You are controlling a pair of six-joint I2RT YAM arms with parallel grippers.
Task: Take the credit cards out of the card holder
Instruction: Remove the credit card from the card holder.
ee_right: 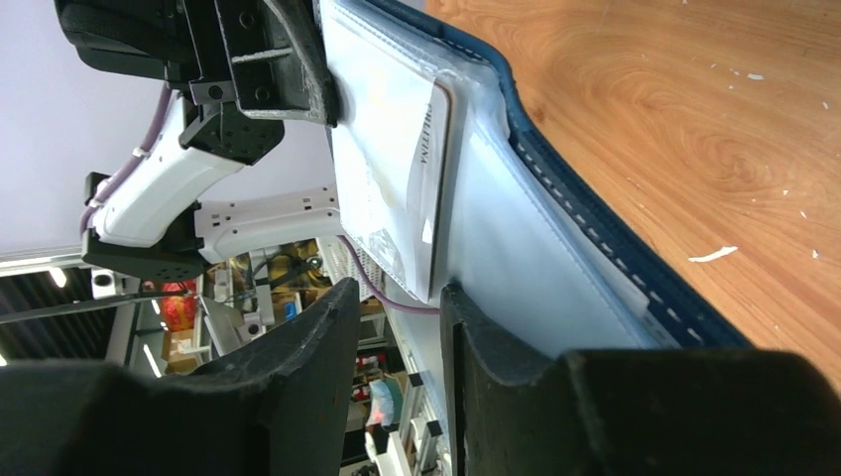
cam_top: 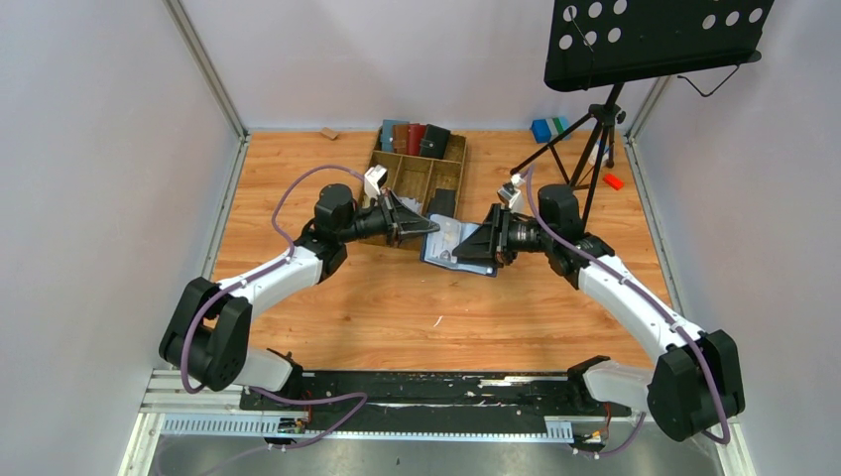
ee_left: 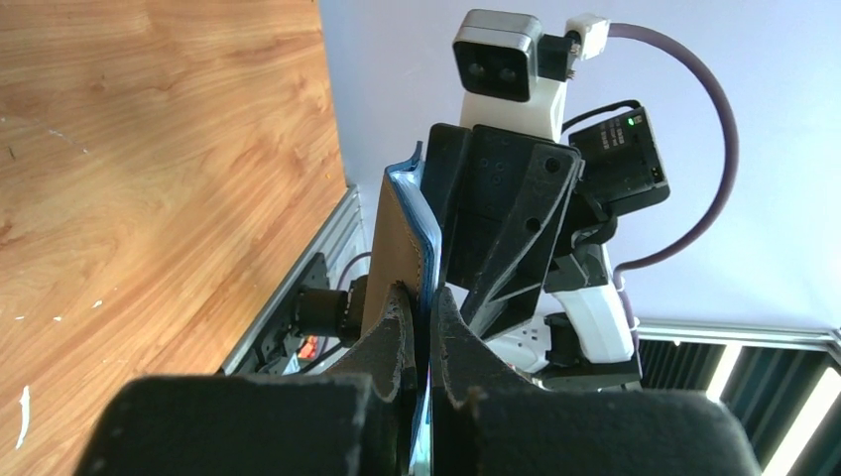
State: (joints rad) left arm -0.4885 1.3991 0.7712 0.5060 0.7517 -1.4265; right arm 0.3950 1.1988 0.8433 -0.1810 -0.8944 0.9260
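Left end effector clenched on card holder, 9 o'clock side. Right end effector parted, straddling white card: pinch squarely, draw toward 3 o'clock.

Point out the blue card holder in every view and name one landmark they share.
Top view: the card holder is open, near the picture's centre.
Left wrist: edge-on at centre, pinched in the left gripper.
Right wrist: fills the upper middle, open, clear pockets showing.
Shared landmark: the wooden table, seen in all three.
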